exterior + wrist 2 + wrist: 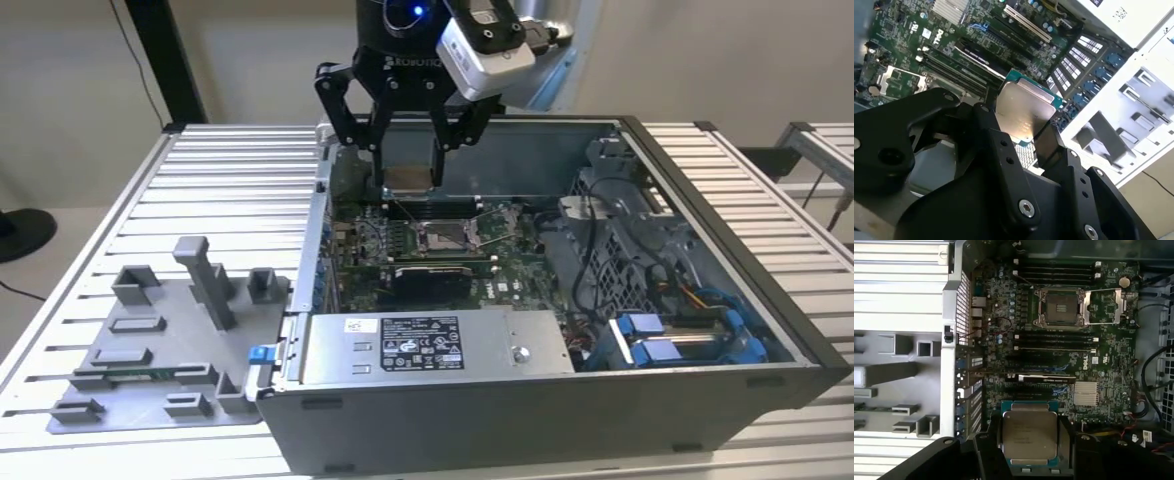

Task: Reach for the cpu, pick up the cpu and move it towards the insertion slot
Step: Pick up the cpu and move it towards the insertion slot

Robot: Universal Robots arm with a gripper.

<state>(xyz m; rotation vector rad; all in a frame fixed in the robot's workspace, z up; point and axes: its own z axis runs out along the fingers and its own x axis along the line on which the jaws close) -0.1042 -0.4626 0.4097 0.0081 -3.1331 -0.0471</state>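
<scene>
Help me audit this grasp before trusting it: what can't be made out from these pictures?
- The cpu's lower edge in the first wrist view: covered by the claw.
- Its underside: faces away in both wrist views.
- Contacts inside the insertion slot in the exterior view: too small.

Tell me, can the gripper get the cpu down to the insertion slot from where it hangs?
Probably yes. The gripper holds the cpu above the open computer case, short of the insertion slot. The slot's frame is flipped open in the first wrist view, and nothing stands over it.
</scene>
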